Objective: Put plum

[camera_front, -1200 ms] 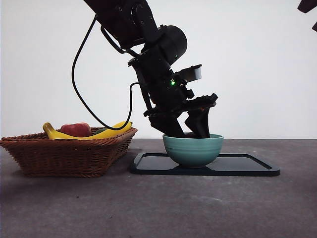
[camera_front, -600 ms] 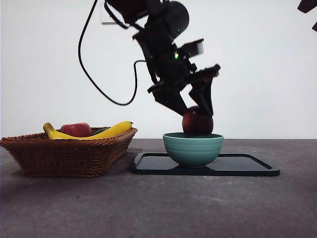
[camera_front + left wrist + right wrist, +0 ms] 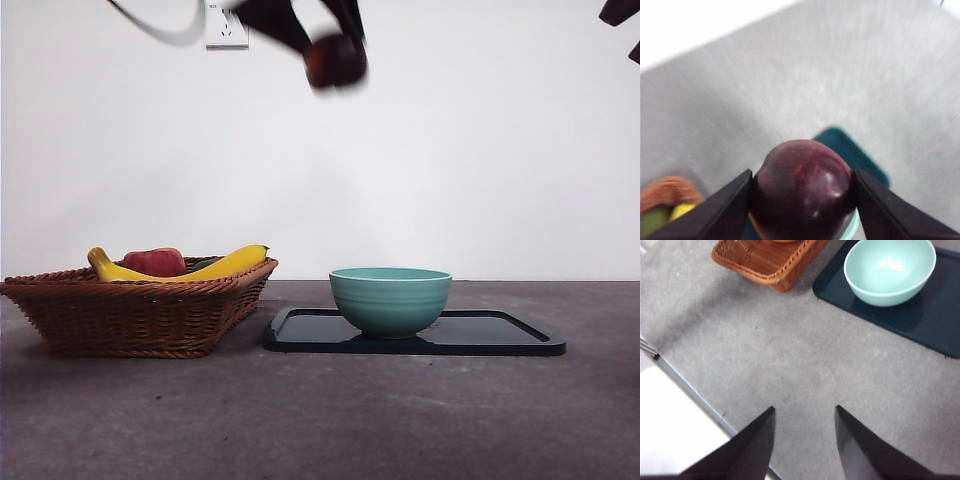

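Note:
The plum (image 3: 804, 192), dark maroon and glossy, sits clamped between the two black jaws of my left gripper (image 3: 803, 200). In the front view the plum (image 3: 335, 60) hangs blurred near the top edge, high above the table and a little left of the teal bowl (image 3: 390, 298), with the left gripper (image 3: 318, 40) shut on it. The bowl (image 3: 890, 270) stands empty on the dark tray (image 3: 500, 335). My right gripper (image 3: 804, 427) is open over bare table, away from the bowl, and shows only as a black tip (image 3: 622, 20) at the top right corner.
A wicker basket (image 3: 135, 310) stands left of the tray, holding a yellow banana (image 3: 215, 266) and a red apple-like fruit (image 3: 153, 261). The basket's corner (image 3: 767, 260) also shows in the right wrist view. Grey table spreads in front.
The left gripper closed on the plum inside the bowl, lifted it out and has risen nearly out of the front view, drifting slightly left. The bowl now stands empty.

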Controlling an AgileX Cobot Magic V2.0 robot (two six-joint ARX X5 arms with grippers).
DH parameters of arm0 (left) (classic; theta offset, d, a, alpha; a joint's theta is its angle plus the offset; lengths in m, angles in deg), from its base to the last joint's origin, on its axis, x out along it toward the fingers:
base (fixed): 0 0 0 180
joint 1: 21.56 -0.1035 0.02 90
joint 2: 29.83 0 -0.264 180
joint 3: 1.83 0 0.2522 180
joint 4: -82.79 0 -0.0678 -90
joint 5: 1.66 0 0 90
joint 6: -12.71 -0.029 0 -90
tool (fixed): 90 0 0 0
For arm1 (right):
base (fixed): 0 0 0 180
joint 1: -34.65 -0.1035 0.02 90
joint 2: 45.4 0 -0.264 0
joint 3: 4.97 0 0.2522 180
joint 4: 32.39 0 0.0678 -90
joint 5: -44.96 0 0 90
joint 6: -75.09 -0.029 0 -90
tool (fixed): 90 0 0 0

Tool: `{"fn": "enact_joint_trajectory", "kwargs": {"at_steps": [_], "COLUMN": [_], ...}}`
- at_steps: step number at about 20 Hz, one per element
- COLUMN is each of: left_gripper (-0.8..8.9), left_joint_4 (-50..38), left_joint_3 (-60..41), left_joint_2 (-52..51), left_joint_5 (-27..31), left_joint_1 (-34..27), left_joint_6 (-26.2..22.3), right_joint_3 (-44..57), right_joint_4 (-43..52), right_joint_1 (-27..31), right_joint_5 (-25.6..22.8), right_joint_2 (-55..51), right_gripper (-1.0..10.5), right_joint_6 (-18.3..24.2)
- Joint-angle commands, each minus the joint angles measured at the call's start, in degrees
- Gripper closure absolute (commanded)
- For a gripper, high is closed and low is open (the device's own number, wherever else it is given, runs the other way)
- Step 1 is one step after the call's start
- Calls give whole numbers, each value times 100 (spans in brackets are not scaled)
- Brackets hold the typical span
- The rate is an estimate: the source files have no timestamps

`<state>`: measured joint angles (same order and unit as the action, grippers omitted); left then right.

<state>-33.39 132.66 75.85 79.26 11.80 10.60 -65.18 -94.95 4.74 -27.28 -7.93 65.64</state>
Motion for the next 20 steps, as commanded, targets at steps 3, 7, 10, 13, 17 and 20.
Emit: {"fn": "enact_joint_trajectory", "kwargs": {"at_steps": [3, 7, 10, 13, 17, 20], "left_gripper": [569, 569, 569, 569, 569, 569], "left_joint_4": [520, 1342, 1899, 1816, 640, -114], "left_joint_3": [184, 175, 90, -522, -2350, -3495], "left_joint_2": [-957, -1626, -1827, -2048, -2608, -2787], "left_joint_5": [4, 15, 57, 57, 146, 697], "left_joint_1": [-48, -96, -227, -304, -372, -466], "left_joint_6": [155, 138, 61, 66, 173, 170], "right_joint_3": [-42, -42, -42, -42, -42, -42], "right_joint_4": [125, 125, 125, 122, 120, 122], "right_joint_1": [-33, -33, -33, -35, -35, -35], "right_joint_5": [-22, -20, -20, -20, -20, -20], "right_joint_2": [20, 20, 22, 20, 22, 22], "right_gripper": [756, 756, 756, 756, 756, 756], "right_joint_6": [28, 138, 162, 162, 162, 160]}}
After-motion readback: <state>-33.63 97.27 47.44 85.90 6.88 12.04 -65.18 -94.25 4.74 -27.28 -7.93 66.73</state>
